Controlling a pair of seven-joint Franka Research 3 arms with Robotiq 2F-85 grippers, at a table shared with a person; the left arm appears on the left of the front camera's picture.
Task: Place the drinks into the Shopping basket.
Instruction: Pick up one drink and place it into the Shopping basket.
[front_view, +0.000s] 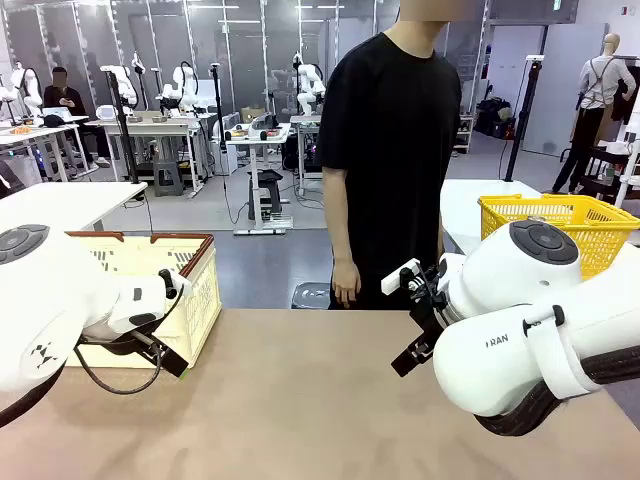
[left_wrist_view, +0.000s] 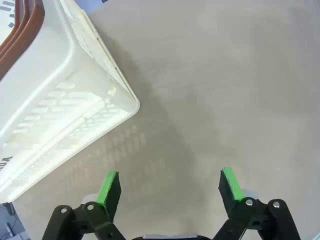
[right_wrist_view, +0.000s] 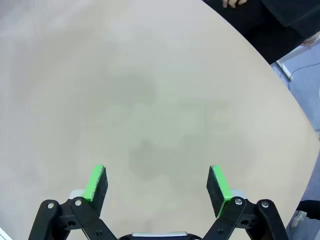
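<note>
The drinks are out of view. The cream-white perforated Shopping basket (front_view: 198, 292) with a brown rim stands at the table's far left, just behind my left arm. In the left wrist view its corner (left_wrist_view: 65, 95) lies to the upper left of my left gripper (left_wrist_view: 170, 187), which hangs open over bare table with nothing between its green pads. My right gripper (right_wrist_view: 157, 182) is open too, above bare tan tabletop on the right side, holding nothing.
A person in black (front_view: 390, 150) stands at the far edge of the table, hand (front_view: 345, 290) hanging down. A yellow mesh basket (front_view: 560, 225) sits on a white table at the back right. The table's curved edge (right_wrist_view: 280, 85) shows in the right wrist view.
</note>
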